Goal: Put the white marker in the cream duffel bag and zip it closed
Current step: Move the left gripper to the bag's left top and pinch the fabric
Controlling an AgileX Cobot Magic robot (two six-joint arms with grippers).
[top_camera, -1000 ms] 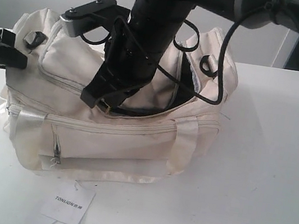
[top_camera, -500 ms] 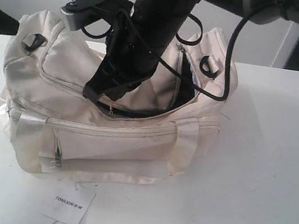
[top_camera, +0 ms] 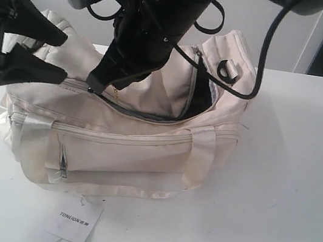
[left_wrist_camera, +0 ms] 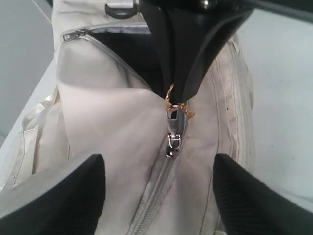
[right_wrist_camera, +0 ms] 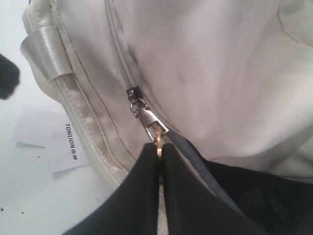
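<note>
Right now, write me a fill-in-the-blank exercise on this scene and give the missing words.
The right gripper is ___ on the zipper pull.
The left gripper holds its jaws ___.
The paper tag lies on the white ___ in front of the cream duffel bag.
Missing words: shut; open; table.

The inside of the cream duffel bag (top_camera: 144, 155) is hidden in shadow, the left gripper (top_camera: 64, 55) is cut off by the edge, and the paper tag (top_camera: 74, 219) is only partly legible.
</note>
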